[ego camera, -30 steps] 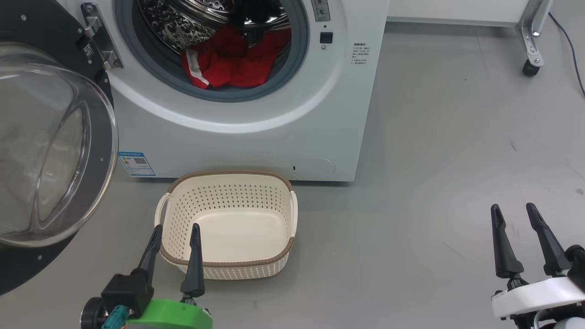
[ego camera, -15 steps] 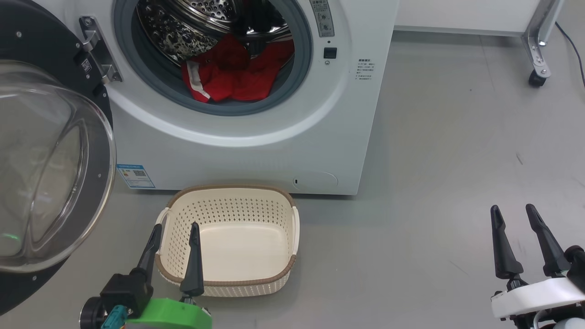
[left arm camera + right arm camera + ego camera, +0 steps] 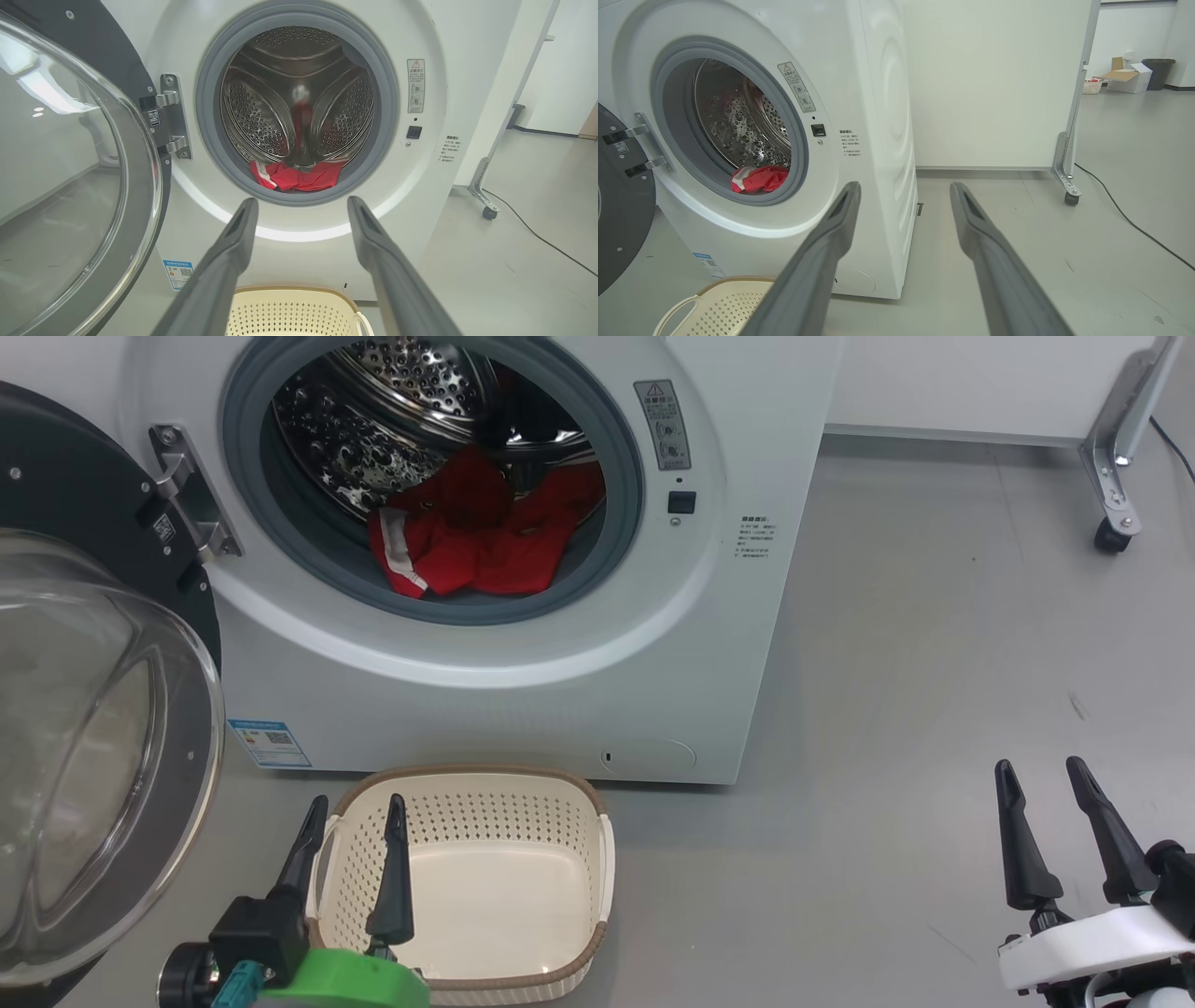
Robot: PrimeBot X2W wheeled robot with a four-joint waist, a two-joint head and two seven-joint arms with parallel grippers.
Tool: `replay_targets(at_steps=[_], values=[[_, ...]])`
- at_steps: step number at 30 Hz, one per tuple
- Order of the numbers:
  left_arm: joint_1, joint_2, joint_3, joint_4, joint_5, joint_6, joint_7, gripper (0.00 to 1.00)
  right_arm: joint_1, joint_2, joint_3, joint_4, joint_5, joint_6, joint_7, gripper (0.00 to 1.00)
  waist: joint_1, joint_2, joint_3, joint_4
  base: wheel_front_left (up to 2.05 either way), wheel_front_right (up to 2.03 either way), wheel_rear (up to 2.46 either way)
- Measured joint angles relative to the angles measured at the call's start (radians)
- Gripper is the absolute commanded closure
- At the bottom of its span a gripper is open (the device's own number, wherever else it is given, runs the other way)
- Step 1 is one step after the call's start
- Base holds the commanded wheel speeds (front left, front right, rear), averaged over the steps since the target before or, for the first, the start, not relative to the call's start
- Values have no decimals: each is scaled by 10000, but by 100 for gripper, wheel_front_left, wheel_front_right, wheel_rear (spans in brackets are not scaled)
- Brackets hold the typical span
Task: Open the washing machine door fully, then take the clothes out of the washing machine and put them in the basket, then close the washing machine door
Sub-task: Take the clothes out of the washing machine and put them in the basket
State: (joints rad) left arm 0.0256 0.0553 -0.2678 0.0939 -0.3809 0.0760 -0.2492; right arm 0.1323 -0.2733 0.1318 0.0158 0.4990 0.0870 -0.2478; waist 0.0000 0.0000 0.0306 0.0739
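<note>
The white washing machine (image 3: 523, 700) stands ahead with its black round door (image 3: 84, 747) swung wide to the left, glass bowl facing out. Red clothes (image 3: 467, 546) with white trim lie at the front of the steel drum, also seen as clothes (image 3: 296, 175) and clothes (image 3: 759, 178). The cream basket (image 3: 569, 807) sits empty on the floor just before the machine. My left gripper (image 3: 355, 812) is open above the basket's near left corner, holding nothing. My right gripper (image 3: 1039, 778) is open and empty over bare floor to the right of the machine.
A white panel on a metal leg with a castor (image 3: 1111, 535) stands at the back right, a black cable (image 3: 1134, 224) trailing from it across the grey floor. Far off are cardboard boxes and a dark bin (image 3: 1157, 72).
I have driven forward, so machine and basket sit lower in the picture and more of the drum shows. Both grippers stay open and have come forward with me.
</note>
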Motion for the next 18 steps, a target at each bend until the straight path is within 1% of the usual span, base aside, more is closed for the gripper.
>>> replay_targets(at_steps=[9,18], values=[[0,-6,-29,8,-4,0,0,0,0,54,35,56,-59,2,0,0,0,0,-97,21,60,-60,0],[1,-8,-67,35,-15,0,0,0,0,100,56,90,-90,33,0,0,0,0,-206,34,22,-22,0]])
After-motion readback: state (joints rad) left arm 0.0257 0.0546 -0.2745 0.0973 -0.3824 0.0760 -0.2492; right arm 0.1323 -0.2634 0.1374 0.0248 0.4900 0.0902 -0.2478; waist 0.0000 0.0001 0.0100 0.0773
